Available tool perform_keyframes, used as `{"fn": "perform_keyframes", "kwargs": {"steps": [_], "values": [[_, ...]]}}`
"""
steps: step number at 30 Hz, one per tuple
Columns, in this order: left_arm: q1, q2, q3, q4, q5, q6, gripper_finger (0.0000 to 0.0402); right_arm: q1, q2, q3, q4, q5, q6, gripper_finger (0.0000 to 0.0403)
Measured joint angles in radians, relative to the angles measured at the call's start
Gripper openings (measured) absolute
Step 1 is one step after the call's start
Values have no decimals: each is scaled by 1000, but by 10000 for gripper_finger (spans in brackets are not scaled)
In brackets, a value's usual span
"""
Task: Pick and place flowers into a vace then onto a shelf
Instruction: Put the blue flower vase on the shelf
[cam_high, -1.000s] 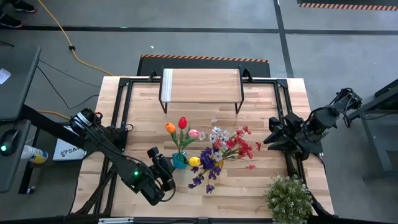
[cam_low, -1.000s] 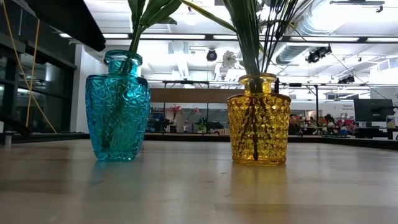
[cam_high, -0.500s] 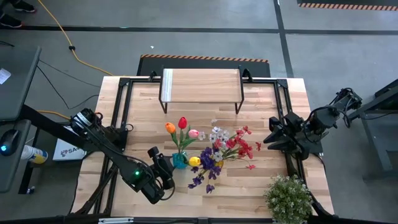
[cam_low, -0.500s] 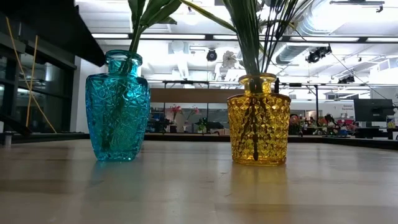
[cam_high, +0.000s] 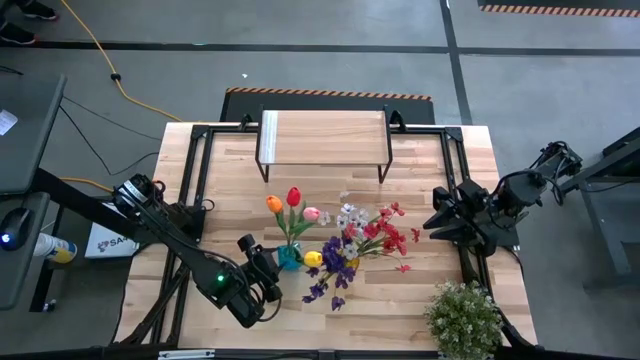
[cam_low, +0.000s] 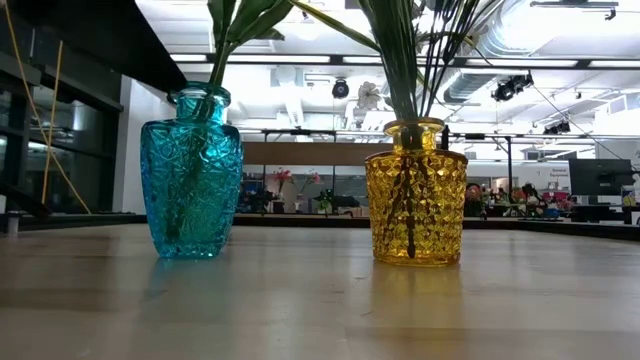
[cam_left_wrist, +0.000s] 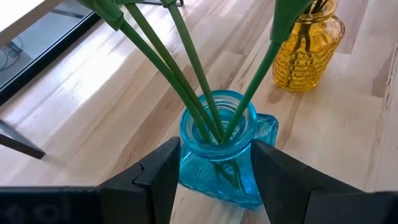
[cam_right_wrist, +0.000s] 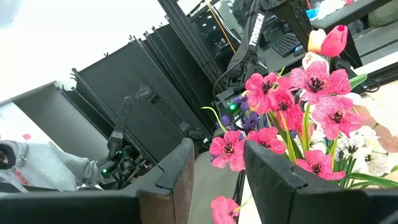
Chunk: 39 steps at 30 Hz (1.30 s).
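The blue glass vase (cam_high: 289, 257) (cam_low: 192, 172) stands on its base on the table and holds the orange, red, pink and yellow tulips (cam_high: 293, 197). My left gripper (cam_high: 268, 270) (cam_left_wrist: 216, 177) is at its near-left side, fingers part open. The yellow glass vase (cam_low: 415, 192) (cam_left_wrist: 309, 40) stands to its right with the red, purple and white sprays (cam_high: 383, 235). My right gripper (cam_high: 437, 222) (cam_right_wrist: 217, 180) waits open at the table's right edge. The shelf (cam_high: 323, 137) stands at the far edge. My left gripper has its two fingertips just reaching the blue vase at its rim. The fingers come slanting down from the table's near-left side. The vase stands upright with its base on the table.
A bushy pale-green potted plant (cam_high: 463, 318) sits at the near right corner. Black frame rails (cam_high: 197, 180) run along the table's left and right sides. Bare tabletop (cam_high: 330, 195) lies between the vases and the shelf.
My left arm has moved in on the blue vase, and its dark shape has grown at the upper left of the low view. The blue vase has shifted slightly toward the yellow vase. My right arm has kept still.
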Motion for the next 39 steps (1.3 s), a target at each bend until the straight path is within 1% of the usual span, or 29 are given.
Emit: {"fn": "perform_keyframes", "kwargs": {"steps": [19,21,25,28,35,39], "values": [[0,0,-1,-8,13,9,227,0,0,0,0,0,-1,130],[0,0,-16,11,13,10,227,0,0,0,0,-1,-1,130],[0,2,-79,120,15,8,227,0,0,0,0,-4,-1,130],[0,2,-93,158,14,8,227,0,0,0,0,-4,-1,130],[0,2,-93,171,-63,28,227,0,0,0,0,-4,0,130],[0,2,-93,173,-65,28,227,0,0,0,0,13,0,130]]}}
